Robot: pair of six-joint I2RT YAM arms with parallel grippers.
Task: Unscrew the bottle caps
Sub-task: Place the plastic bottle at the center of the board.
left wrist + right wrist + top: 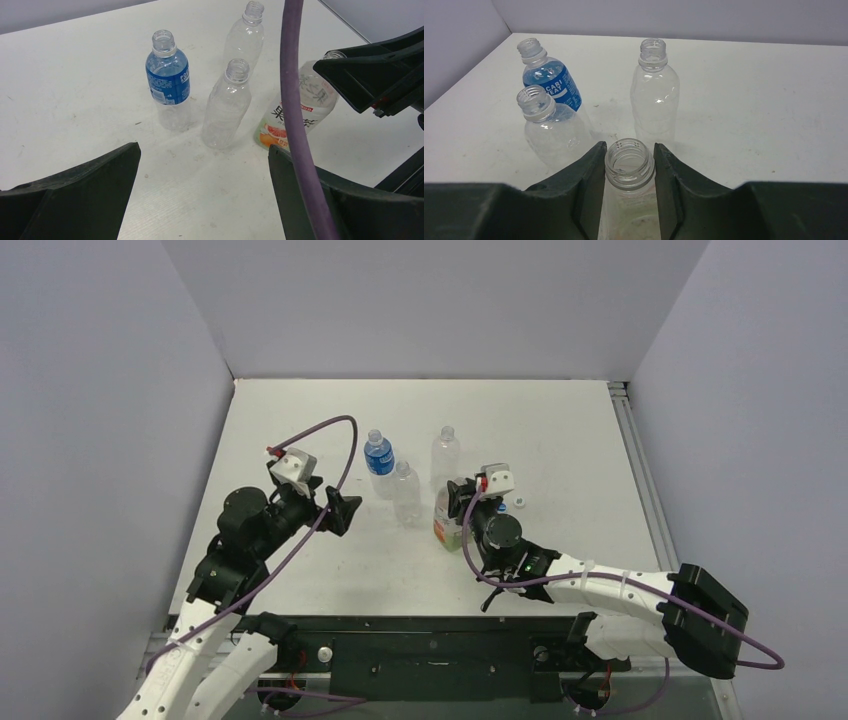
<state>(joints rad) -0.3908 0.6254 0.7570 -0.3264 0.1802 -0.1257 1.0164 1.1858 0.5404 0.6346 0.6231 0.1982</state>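
Four clear bottles stand mid-table, all with open necks. My right gripper (458, 502) (629, 150) is opening around the threaded neck of the orange-and-green labelled bottle (445, 528) (629, 172) (295, 112), which leans slightly. The blue-labelled bottle (379, 462) (168, 82) (549, 82) and two plain bottles (406, 494) (445, 453) stand upright behind it. My left gripper (340, 510) (205, 170) hangs open to their left, holding nothing. Two tiny round caps lie on the table just right of the right wrist.
A purple cable (295, 100) crosses the left wrist view in front of the labelled bottle. Grey walls close off the table at the back and both sides. A metal rail (635, 460) runs along the right edge.
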